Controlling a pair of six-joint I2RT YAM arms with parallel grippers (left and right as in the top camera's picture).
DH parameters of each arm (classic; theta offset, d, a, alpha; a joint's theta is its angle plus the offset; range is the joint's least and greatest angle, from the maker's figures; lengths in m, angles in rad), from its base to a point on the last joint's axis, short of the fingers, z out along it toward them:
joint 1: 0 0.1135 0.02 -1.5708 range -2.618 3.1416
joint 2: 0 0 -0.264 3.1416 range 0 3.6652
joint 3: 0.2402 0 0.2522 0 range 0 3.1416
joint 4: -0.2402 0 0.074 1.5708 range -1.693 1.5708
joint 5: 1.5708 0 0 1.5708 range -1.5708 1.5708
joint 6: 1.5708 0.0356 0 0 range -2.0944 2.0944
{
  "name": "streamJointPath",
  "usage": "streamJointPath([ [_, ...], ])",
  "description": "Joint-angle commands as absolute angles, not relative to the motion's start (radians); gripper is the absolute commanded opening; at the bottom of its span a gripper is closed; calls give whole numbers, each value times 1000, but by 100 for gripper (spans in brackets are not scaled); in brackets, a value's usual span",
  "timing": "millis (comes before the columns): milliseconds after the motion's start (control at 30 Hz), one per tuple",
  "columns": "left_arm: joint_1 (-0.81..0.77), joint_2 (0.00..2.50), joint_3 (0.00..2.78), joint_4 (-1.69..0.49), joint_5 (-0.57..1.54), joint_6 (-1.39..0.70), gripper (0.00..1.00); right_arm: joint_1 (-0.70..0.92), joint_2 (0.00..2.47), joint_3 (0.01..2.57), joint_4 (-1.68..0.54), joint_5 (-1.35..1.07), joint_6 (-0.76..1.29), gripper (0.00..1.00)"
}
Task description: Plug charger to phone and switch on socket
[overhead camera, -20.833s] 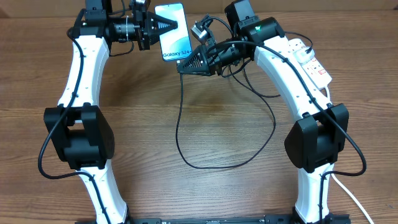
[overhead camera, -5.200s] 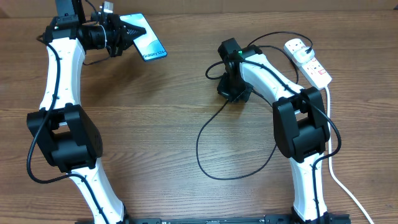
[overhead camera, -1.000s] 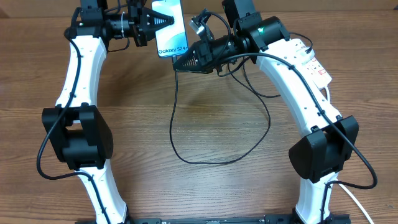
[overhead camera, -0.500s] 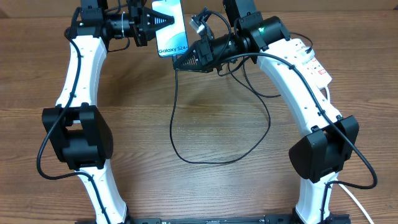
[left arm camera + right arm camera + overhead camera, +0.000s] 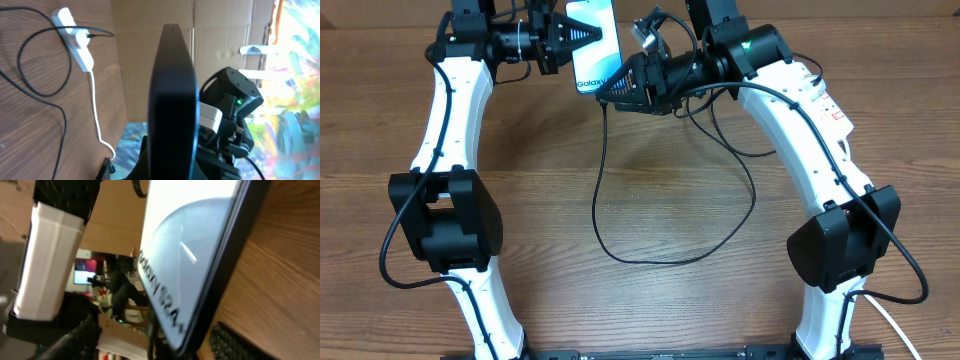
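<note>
Phone (image 5: pixel 595 62), overhead view: located at the far edge of the table (image 5: pixel 540 200), screen facing up, with the "Galaxy" lettering at its near end. My left gripper (image 5: pixel 578 35) is clamped on it from the left side. My right gripper (image 5: pixel 610 92) sits at the phone's near end and covers part of the lettering. The charger (image 5: pixel 598 190) drops from that end, runs toward me, loops across the wood and climbs back toward the socket (image 5: pixel 830 105). The socket lies at the far right, partly hidden by my right arm (image 5: pixel 800 150).

Left wrist view: the phone appears edge-on as a dark slab, upright in the centre of the frame. My own fingers cannot be made out around it here. Beyond it, the socket lies on the wood with its thick white cord (image 5: pixel 97 110) trailing away and the black cable entering its side.

Right wrist view: the phone's lettered end fills the frame, tilted. My fingers (image 5: pixel 227 345) stand spread, one on each side of that end, neither visibly touching it. A thin dark line, probably the charger, meets the phone's end edge. The connector is too dark to confirm as seated.
</note>
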State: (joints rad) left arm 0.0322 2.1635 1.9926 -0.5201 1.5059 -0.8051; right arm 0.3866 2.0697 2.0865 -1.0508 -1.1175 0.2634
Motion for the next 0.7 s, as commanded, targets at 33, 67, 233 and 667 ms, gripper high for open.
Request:
streamJointPath([
  [33, 35, 2122, 2017, -521, 1427, -748, 4, 384, 2071, 2094, -1083, -1060, 259, 86],
  [67, 35, 2123, 2015, -528, 1401, -735, 4, 384, 2071, 2094, -1092, -1033, 259, 88],
  [233, 26, 2145, 2010, -727, 1141, -560, 4, 384, 2071, 2094, -1179, -814, 262, 95],
  [667, -127, 2346, 2010, -852, 788, -328, 4, 299, 2071, 2094, -1312, -569, 262, 100],
])
